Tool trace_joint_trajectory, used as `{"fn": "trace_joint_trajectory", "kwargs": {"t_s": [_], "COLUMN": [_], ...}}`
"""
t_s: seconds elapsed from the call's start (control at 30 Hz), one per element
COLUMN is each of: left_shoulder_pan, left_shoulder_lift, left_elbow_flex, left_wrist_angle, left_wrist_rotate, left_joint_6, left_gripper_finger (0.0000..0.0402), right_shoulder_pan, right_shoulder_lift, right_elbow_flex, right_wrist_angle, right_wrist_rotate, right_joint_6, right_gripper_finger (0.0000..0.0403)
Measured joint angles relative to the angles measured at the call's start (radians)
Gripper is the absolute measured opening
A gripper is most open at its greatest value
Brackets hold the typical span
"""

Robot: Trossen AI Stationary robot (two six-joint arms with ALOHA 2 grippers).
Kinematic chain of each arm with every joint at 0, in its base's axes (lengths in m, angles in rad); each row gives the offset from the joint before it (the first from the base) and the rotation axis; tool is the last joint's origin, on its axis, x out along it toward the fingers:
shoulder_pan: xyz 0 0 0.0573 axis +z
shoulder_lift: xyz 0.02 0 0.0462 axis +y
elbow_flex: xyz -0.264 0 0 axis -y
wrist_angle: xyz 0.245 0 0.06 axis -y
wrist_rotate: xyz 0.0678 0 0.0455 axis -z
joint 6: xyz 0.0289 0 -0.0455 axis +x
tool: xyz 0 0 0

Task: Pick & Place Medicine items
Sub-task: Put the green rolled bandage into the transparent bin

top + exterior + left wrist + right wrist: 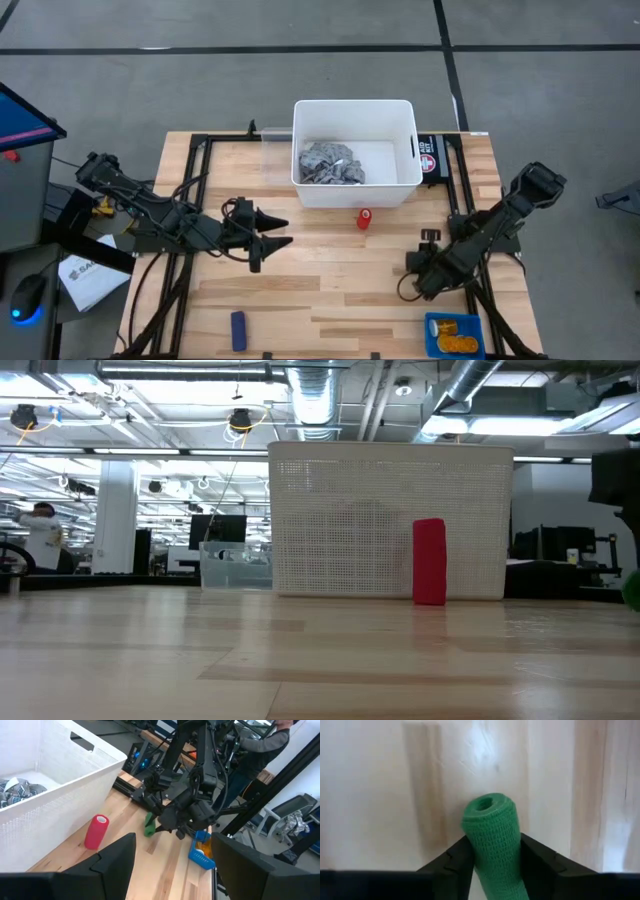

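Small orange pill bottles (452,336) lie in a blue tray (434,346) at the table's near right corner; the tray (199,858) also shows in the left wrist view. My right gripper (418,272) (494,845), just to the tray's far left, is shut on a green mesh bandage roll (494,840) (149,826). A red roll (364,218) (429,561) (96,831) stands on end before the white bin (355,103). My left gripper (282,231) (175,870) is open over the table's left middle, pointing right and touching nothing. My right gripper pinches the green roll between its two fingers (455,860), one on each side of the roll's body (496,870). The fingers lie along the roll, slanting down toward the table. The roll's open end (487,802) sticks out past the fingertips; whether it touches the wood I cannot tell.
The white bin (390,520) (75,775) sits at the far middle with a grey rag (332,163) inside. A dark blue roll (238,330) lies near the near left edge. A black box (431,160) stands right of the bin. Bare wood lies between the two grippers.
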Motion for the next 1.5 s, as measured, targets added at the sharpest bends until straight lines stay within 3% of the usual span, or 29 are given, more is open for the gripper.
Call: {"fn": "trace_joint_trajectory", "kwargs": {"t_s": [0.2,0.47,0.57,0.67,0.8,1.0,1.27,1.5], "left_shoulder_pan": [0.000,-0.007,0.011,0.021,0.018,0.025,0.054,0.055], "left_shoulder_lift": [0.000,0.072,0.140,0.219,0.301,0.323,0.323,0.320], "left_elbow_flex": [0.000,0.000,-0.001,-0.001,-0.001,-0.001,-0.001,-0.001], "left_wrist_angle": [-0.017,-0.022,0.079,0.254,0.463,0.496,0.623,0.602], "left_wrist_rotate": [0.047,0.100,0.103,0.080,0.012,-0.121,-0.044,0.035], "left_joint_6": [0.001,-0.001,-0.012,0.072,0.184,0.174,0.320,0.345], "left_gripper_finger": [0.0250,0.0250,0.0250,0.0250,0.0250,0.0251,0.0270,0.0269], "right_shoulder_pan": [-0.020,-0.079,-0.131,-0.193,-0.265,-0.308,-0.335,-0.341], "right_shoulder_lift": [0.000,0.000,0.000,-0.001,-0.001,0.000,-0.002,-0.002], "right_elbow_flex": [0.148,0.484,0.590,0.659,0.687,0.688,0.690,0.690], "right_wrist_angle": [0.004,0.100,0.205,0.356,0.535,0.737,0.792,0.779], "right_wrist_rotate": [0.014,0.164,0.235,0.262,0.243,0.158,0.082,0.047], "right_joint_6": [-0.077,-0.305,-0.378,-0.423,-0.445,-0.453,-0.472,-0.471], "right_gripper_finger": [0.0111,0.0109,0.0109,0.0108,0.0108,0.0108,0.0108,0.0108]}}
